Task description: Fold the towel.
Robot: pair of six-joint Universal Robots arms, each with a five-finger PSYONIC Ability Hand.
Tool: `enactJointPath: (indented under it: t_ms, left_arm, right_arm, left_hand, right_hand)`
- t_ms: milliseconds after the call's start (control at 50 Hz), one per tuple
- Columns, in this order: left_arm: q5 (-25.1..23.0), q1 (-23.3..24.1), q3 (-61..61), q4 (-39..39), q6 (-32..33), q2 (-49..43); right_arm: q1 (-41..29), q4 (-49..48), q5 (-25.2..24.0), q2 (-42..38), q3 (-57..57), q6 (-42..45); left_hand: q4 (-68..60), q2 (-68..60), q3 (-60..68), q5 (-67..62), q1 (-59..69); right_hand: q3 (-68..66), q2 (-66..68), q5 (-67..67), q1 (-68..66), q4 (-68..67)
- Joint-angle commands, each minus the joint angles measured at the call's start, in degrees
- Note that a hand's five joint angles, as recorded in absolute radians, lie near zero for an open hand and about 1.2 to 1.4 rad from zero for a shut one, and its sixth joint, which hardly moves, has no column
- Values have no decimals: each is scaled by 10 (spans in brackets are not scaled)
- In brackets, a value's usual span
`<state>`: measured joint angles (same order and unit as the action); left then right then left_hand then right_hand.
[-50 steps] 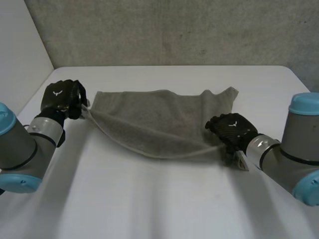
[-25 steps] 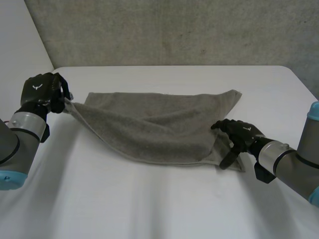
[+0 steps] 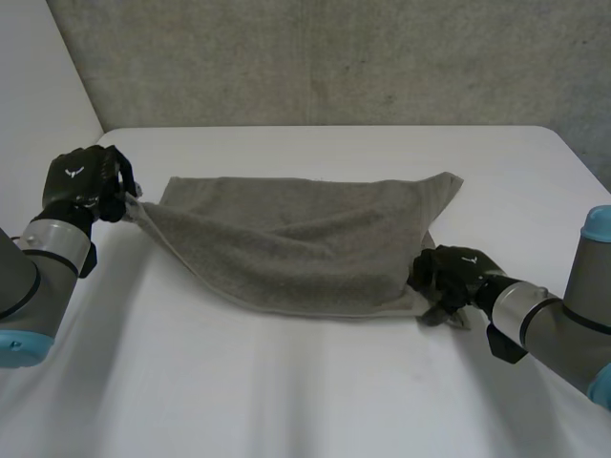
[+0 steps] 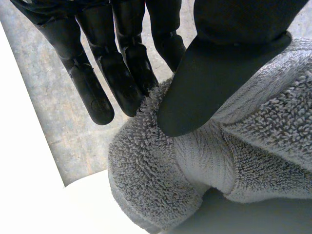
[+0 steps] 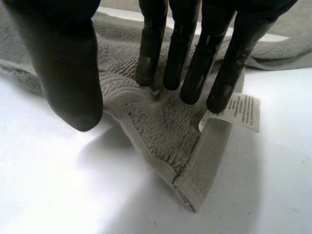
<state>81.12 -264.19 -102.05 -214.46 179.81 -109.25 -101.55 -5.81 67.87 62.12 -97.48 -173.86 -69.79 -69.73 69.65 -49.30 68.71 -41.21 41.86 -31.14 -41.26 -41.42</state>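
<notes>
The left hand [image 3: 84,181] pinches a grey terry towel [image 3: 296,243] corner; the right hand [image 3: 453,272] presses straight fingers [image 5: 178,58] on another, which, unpinched, may slip.

The towel [image 3: 305,243] lies across the table [image 3: 315,382], bare surface open nearer and beyond it.

Grey terry-cloth towel [image 3: 296,253], looped pile with a flat woven band near the hem. Spread wide across the middle of white table [image 3: 305,382], partly doubled over itself; far edge roughly straight, near edge sagging in a curve. Left corner raised off the surface, bunched and pinched in left hand [image 3: 81,181]. Right near corner down on the surface under the fingertips of right hand [image 3: 449,272], hem slightly curled, white printed care label [image 5: 243,109] exposed beside it.
</notes>
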Motion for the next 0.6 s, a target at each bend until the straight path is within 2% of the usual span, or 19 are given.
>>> enactJointPath:
  t_ms: [20,120,140,160,180,200,220,260,340,400,420,460,480,520,600]
  left_arm:
    - [0,0,0,0,0,-1]
    - [0,1,0,0,0,-1]
    - [0,1,-1,0,0,-1]
    - [0,1,-1,0,0,-1]
    - [0,0,0,0,0,-1]
    - [0,0,0,0,0,-1]
    - [0,1,-1,0,0,-1]
    - [0,2,-1,0,0,-1]
    - [0,3,-3,3,4,11]
    - [0,7,-5,5,8,39]
    - [0,7,-5,5,8,40]
    - [-1,9,-17,14,9,82]
    - [-1,9,-18,14,9,83]
    - [-1,10,-25,25,9,144]
    - [-1,10,-33,48,10,204]
  right_arm:
    - [-9,-6,-1,-9,6,3]
    - [-20,-6,0,-30,13,5]
    - [-21,-8,0,-31,15,9]
    - [-21,-8,0,-31,15,9]
    - [-18,-12,0,-25,13,12]
    - [-18,-12,0,-25,13,12]
    - [-15,-23,1,-18,11,13]
    - [-12,-37,4,-1,7,13]
    - [-2,-61,24,92,-5,14]
    - [5,-60,20,161,-5,14]
    - [5,-60,20,162,-5,14]
    - [21,-54,17,236,-1,15]
    - [21,-54,17,237,-1,15]
    - [47,-29,-2,302,9,39]
    - [75,42,-32,352,36,80]
  left_hand:
    - [-102,-103,103,-207,113]
    - [-102,-103,103,-207,113]
    - [-102,-103,103,-207,113]
    - [-102,-103,103,-207,113]
    - [-102,-103,103,-207,113]
    - [-102,-103,103,-207,113]
    - [-102,-103,103,-207,113]
    - [-102,-103,103,-207,113]
    - [-102,-103,103,-207,113]
    - [-102,-103,103,-207,113]
    - [-102,-103,103,-207,113]
    - [-102,-103,103,-207,113]
    - [-102,-103,103,-207,113]
    - [-102,-103,103,-207,113]
    - [-102,-103,103,-207,113]
  right_hand:
    - [39,-45,38,39,41]
    - [-1,-5,-2,-1,1]
    - [-92,85,-92,-91,-89]
    - [-92,86,-93,-92,-90]
    - [-241,234,-241,-240,-239]
    - [-242,236,-243,-242,-240]
    - [-386,380,-387,-386,-384]
    - [-388,381,-389,-387,-386]
    - [-388,381,-389,-387,-386]
    - [-388,381,-389,-387,-386]
    - [-388,381,-389,-387,-386]
    - [-388,381,-389,-387,-386]
    - [-388,381,-389,-387,-386]
    - [-388,381,-389,-387,-386]
    - [-388,381,-389,-387,-386]
